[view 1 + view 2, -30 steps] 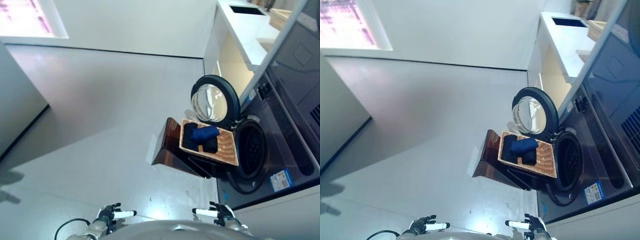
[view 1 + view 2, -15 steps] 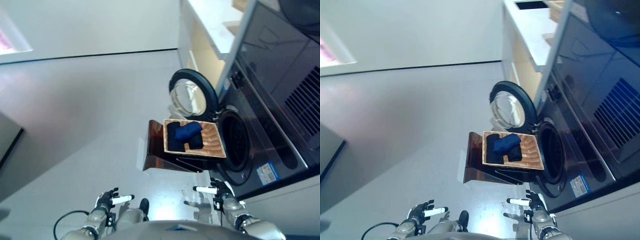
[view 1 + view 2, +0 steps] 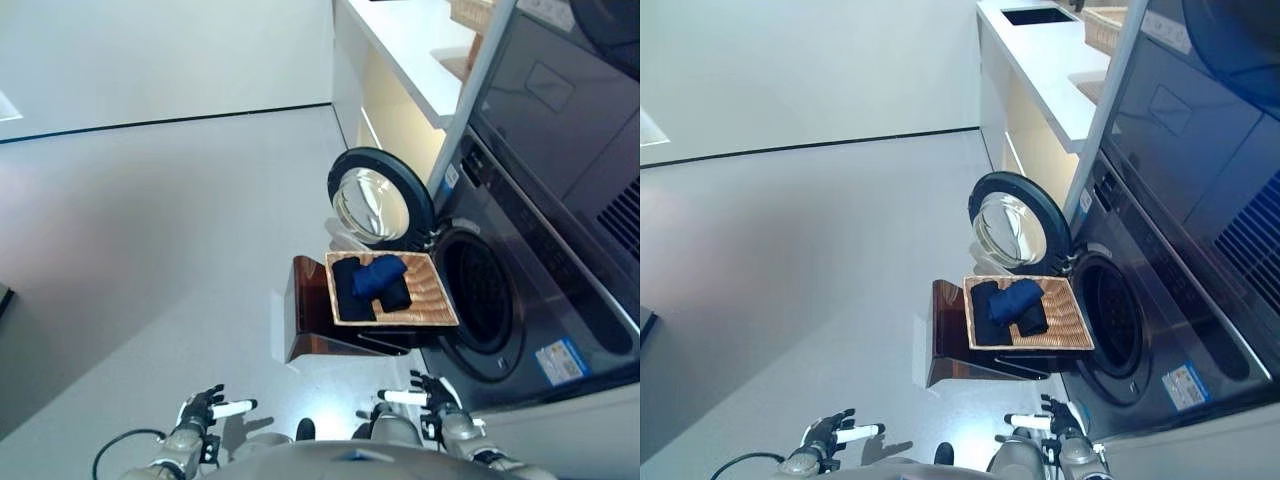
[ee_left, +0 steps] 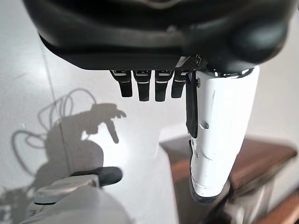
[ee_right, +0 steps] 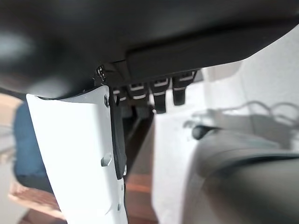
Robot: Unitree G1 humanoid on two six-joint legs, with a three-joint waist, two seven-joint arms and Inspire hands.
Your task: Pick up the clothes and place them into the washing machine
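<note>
Both hands empty, clothes not yet reached.
Right hand (image 3: 432, 392) and left hand (image 3: 205, 408) hang low over the floor, fingers relaxed and straight, thumbs out, nothing held; wrist views confirm. Ahead of them a dark wooden stool (image 3: 308, 318) carries a wicker basket (image 3: 435, 300). Dark blue clothes (image 3: 372, 284) lie folded in the basket's left half, long axis running roughly away from the robot. Washing machine (image 3: 520, 260) is just right of the basket, drum (image 3: 480, 298) open, round door (image 3: 378, 198) swung out behind the basket. Judgement: right hand is nearer the clothes and the drum; reach goes forward and up, well apart for now.
</note>
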